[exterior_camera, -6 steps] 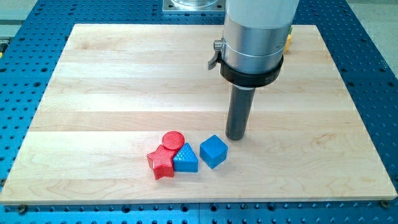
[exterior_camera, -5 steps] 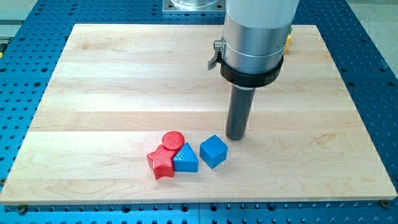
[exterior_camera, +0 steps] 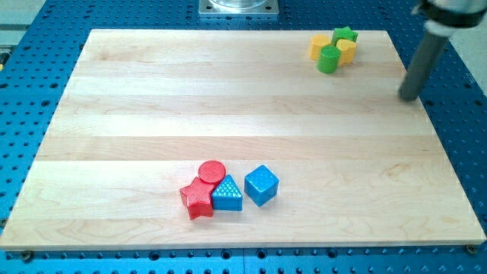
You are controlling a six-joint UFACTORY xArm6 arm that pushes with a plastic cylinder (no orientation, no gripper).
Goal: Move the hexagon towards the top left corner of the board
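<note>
A yellow hexagon (exterior_camera: 319, 45) sits near the board's top right, in a tight cluster with a green star (exterior_camera: 345, 34), a second yellow block (exterior_camera: 348, 51) of unclear shape, and a green cylinder (exterior_camera: 328, 60). My tip (exterior_camera: 411, 97) is at the view's right, near the board's right edge. It is to the right of and below this cluster, apart from every block.
Near the view's bottom centre lie a red cylinder (exterior_camera: 211, 170), a red star (exterior_camera: 198, 200), a blue triangle (exterior_camera: 227, 195) and a blue cube (exterior_camera: 261, 185), close together. The wooden board (exterior_camera: 137, 114) rests on a blue perforated table.
The rod has moved from beside the blue cube at the board's middle to the far right and up. The top right cluster, hidden before by the arm, now shows. No block moved.
</note>
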